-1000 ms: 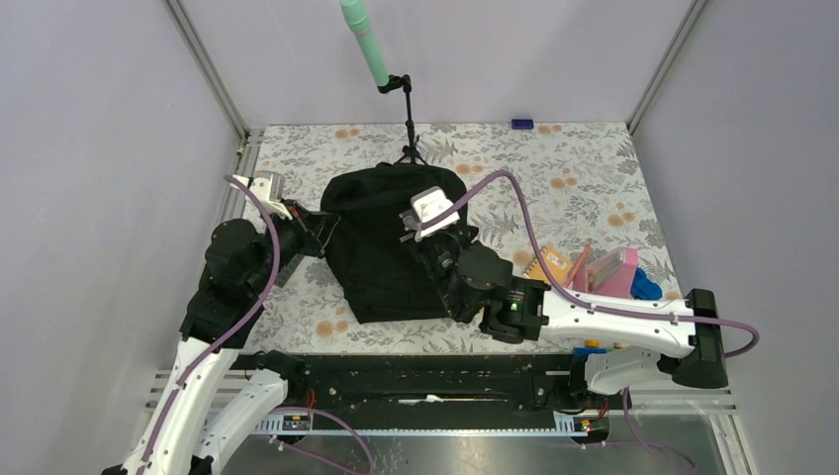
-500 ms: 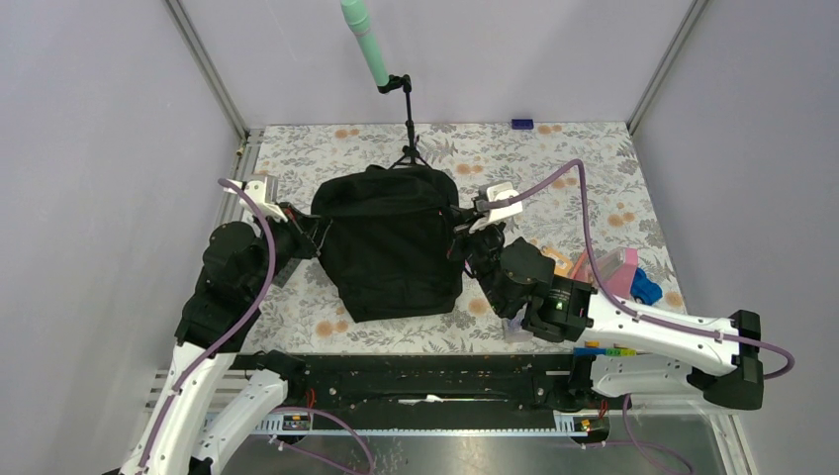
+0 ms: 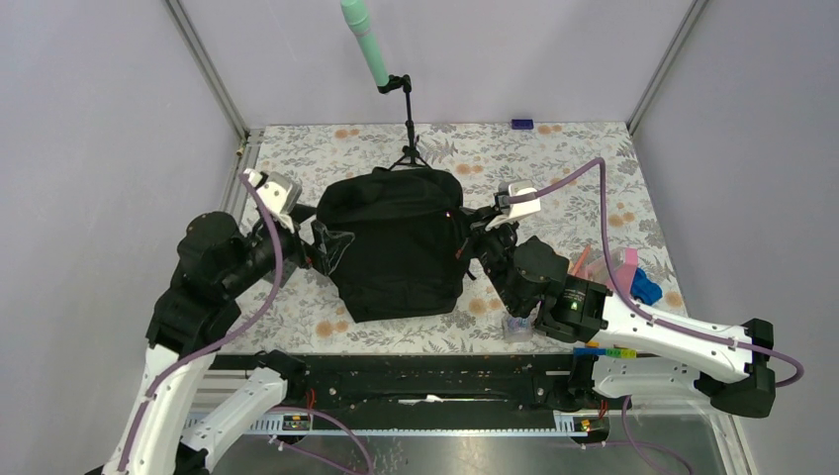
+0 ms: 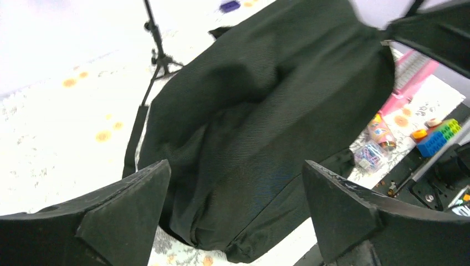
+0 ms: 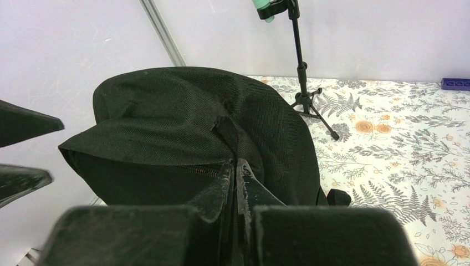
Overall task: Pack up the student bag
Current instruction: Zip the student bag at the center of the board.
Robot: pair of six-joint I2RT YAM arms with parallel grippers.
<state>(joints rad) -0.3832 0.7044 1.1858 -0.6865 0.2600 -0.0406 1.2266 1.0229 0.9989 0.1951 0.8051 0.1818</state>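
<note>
l fingers wide apart just beside student bag; r fingers clamped on its fabric edge.

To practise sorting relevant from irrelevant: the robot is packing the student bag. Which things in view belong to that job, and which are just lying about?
Likely for the job: large black fabric backpack; pink flat case; blue plastic toy; small clear box of coloured bits.
Lying about: mint-green microphone on black tripod; small purple block.
</note>
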